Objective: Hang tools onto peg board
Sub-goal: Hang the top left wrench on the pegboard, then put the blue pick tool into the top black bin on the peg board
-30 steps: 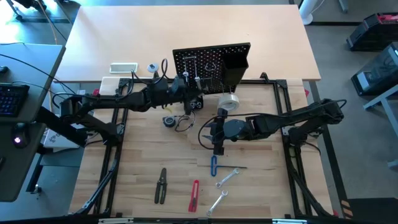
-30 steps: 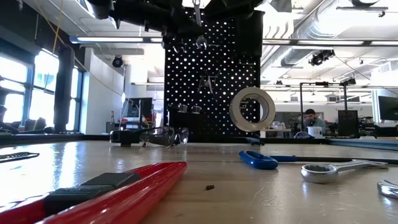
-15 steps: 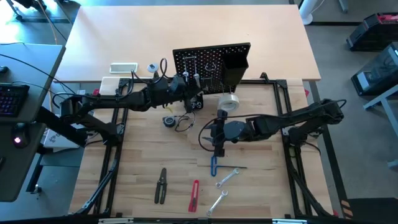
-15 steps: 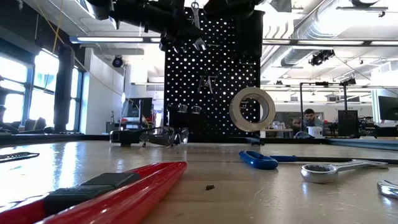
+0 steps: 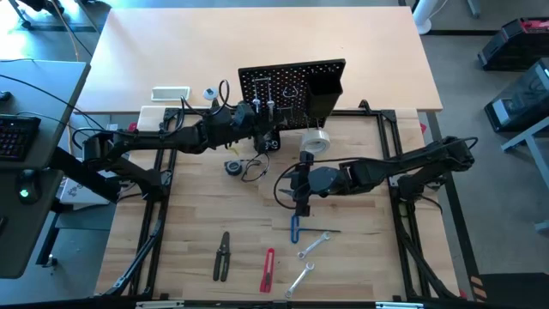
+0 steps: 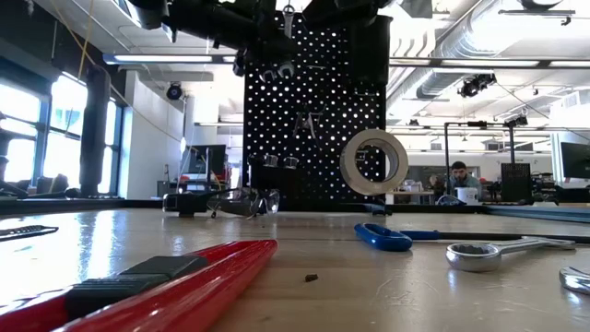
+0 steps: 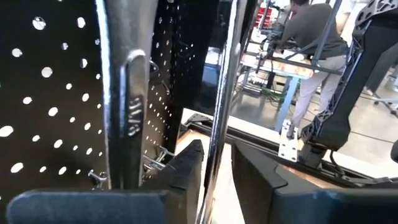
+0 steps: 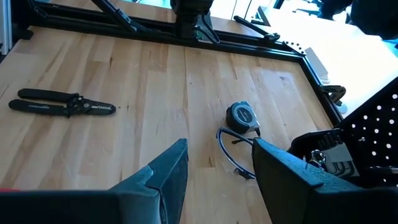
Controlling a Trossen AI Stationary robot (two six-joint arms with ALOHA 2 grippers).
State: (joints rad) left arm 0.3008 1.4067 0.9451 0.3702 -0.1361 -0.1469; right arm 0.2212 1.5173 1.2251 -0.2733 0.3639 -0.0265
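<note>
The black peg board (image 5: 292, 84) stands upright at the table's far middle, and a pale tape roll (image 6: 373, 161) hangs on it. My left gripper (image 7: 217, 180) is level at the board's top. A thin silver wrench shaft (image 7: 224, 93) stands upright between its fingers, which are apart. Beside it hangs a wider silver wrench (image 7: 127, 93). My right gripper (image 8: 217, 180) hovers open over the table's middle with nothing in it. On the near table lie a blue-handled tool (image 5: 296, 230), two wrenches (image 5: 313, 246), a red cutter (image 5: 268, 269) and black pliers (image 5: 223, 256). My left gripper has the thin wrench's shaft (image 7: 214, 174) upright between its two fingers, which come at it level, across the shaft. Bare space shows between the shaft and one finger (image 7: 261, 180). I cannot tell whether the other finger (image 7: 186, 174) touches it.
A tape measure (image 5: 233, 166) and safety glasses (image 5: 250, 169) lie in front of the board's left end. A black bin (image 5: 324, 90) is fixed to the board's right part. A white flat device (image 5: 170, 93) lies beyond the frame, far left. People work in the room behind.
My left gripper has stayed at the peg board's top and rolled a little about its own line. In the low view the silver wrench at its fingers has shifted slightly with that turn. My right gripper has kept still.
</note>
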